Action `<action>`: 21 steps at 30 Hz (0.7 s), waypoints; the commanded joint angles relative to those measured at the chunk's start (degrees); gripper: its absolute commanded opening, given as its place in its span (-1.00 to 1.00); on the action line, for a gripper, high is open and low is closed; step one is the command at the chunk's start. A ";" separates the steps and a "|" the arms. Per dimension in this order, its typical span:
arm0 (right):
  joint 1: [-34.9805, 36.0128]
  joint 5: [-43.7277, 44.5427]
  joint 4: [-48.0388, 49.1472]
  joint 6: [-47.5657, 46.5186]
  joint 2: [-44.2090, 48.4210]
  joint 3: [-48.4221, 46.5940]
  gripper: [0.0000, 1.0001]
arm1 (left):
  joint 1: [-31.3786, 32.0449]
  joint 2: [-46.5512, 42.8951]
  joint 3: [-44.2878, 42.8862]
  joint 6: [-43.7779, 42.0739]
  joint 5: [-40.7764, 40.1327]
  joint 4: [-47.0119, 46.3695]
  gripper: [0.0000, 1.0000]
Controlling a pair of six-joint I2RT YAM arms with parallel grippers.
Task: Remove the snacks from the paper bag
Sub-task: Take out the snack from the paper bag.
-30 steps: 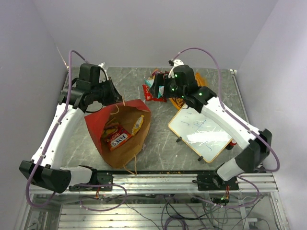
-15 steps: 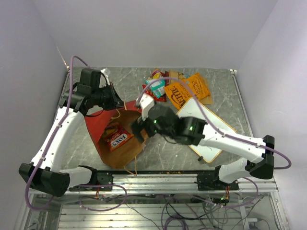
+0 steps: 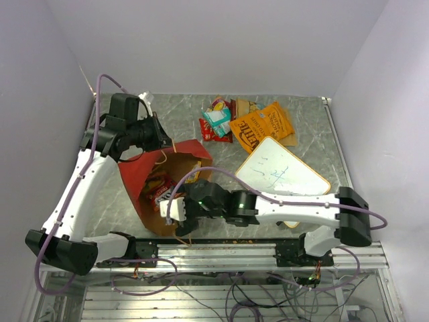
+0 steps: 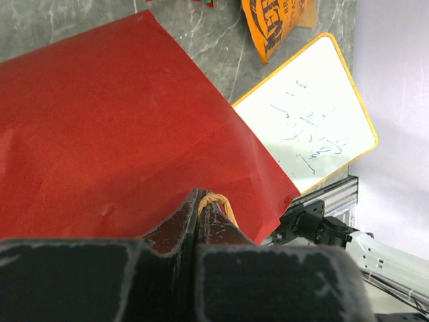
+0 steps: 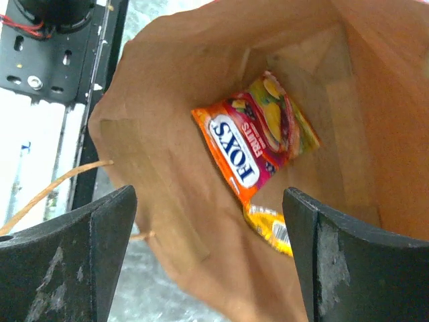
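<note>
The paper bag [image 3: 136,180] lies on the table [image 3: 174,117] at about 8 o'clock from the table's middle. It is red outside and brown inside, and its open mouth is turned up and toward the near edge. Two snacks lie inside it: an orange and red packet [image 5: 253,144] printed "FOXS" rests on the brown paper, and a yellow packet [image 5: 271,229] lies just beside it, partly tucked under its lower end.

The right gripper [image 5: 208,201] is at the mouth of the bag and points in at these packets. Its fingers are spread wide apart with nothing between them, and it touches neither packet. From above, the right arm reaches across the near edge, and its wrist covers the bag's 5 o'clock corner.

The left gripper [image 4: 202,202] is at the bag's 12 o'clock edge. Its fingers are pressed together on a loop of the thin string handle [image 4: 216,200], and the red paper runs right up to them.

More snacks lie on the table at about 1 o'clock from the bag, well apart from it. There is a teal packet [image 3: 218,121] resting on a red packet [image 3: 207,133], with one orange chip bag [image 3: 263,125] just beside them at 3 o'clock. A whiteboard [image 3: 281,176] with blue scribbles lies flat at 3 o'clock from the bag. Its far corner is near the orange bag.
</note>
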State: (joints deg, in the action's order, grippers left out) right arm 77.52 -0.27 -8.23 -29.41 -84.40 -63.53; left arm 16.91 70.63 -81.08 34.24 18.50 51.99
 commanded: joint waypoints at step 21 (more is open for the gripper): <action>-8.72 -17.71 17.16 -23.96 -30.07 -8.51 0.44 | -0.43 2.99 -6.55 -6.62 -2.80 4.89 -0.86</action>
State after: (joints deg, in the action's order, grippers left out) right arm 68.79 -17.12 1.65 -53.23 -112.03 -72.58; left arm 16.91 73.01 -85.60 29.52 16.88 56.01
